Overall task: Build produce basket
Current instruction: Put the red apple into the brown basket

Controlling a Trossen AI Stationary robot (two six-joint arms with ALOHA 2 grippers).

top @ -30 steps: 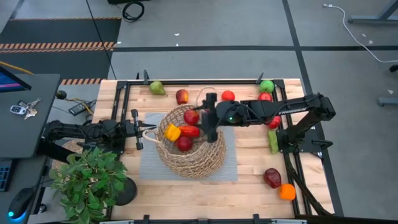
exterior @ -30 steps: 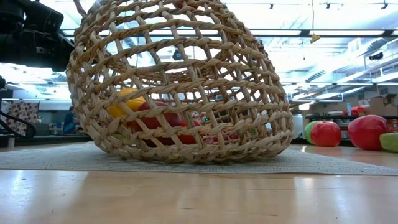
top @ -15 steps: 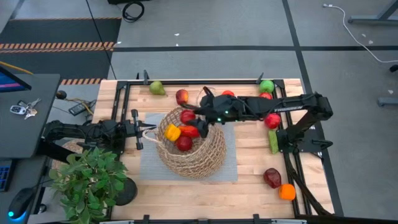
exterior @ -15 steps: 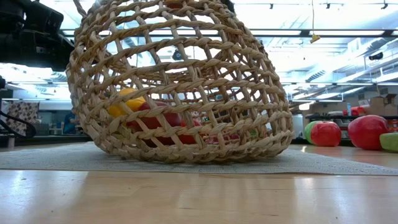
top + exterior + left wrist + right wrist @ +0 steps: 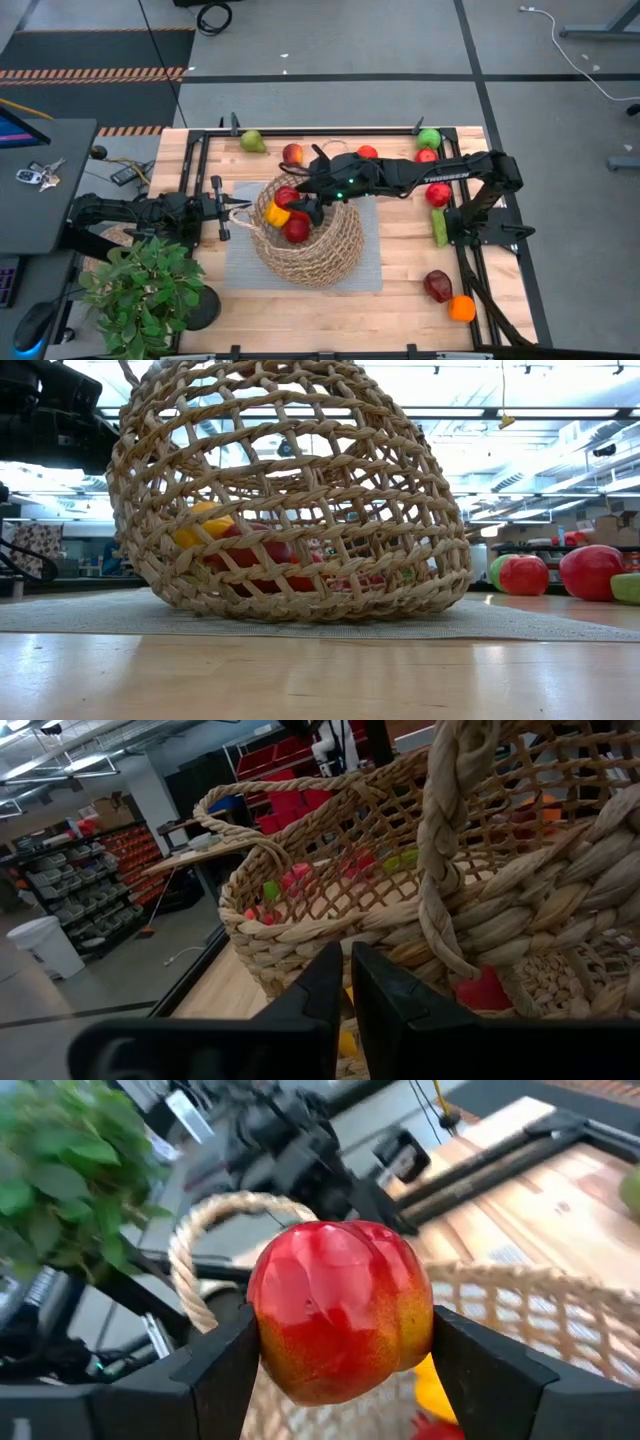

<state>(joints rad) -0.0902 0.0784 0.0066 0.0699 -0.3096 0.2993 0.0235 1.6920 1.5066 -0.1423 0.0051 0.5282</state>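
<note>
Right gripper (image 5: 297, 192), clamped on a red and yellow fruit (image 5: 340, 1310), had swung in over the basket (image 5: 305, 235); drop looked next. Left gripper (image 5: 240, 210) stayed shut beside the basket handle (image 5: 445, 850).

basket (image 5: 318, 248): You see a big round tan wicker basket on a grey mat in the middle of the table. It leans over to one side. One thin loop handle points to the left arm's side.
inside the basket: a yellow pepper (image 5: 277, 213) and some red pieces (image 5: 296, 230) lie at the bottom.
red and yellow fruit (image 5: 340, 1310): held up over the open top of the basket, not lying down in it.
back edge of the table: a green pear (image 5: 252, 141), a red apple (image 5: 292, 153) and a green apple (image 5: 429, 138).
right front corner: a dark red piece (image 5: 437, 286) touching an orange (image 5: 462, 308).
</note>
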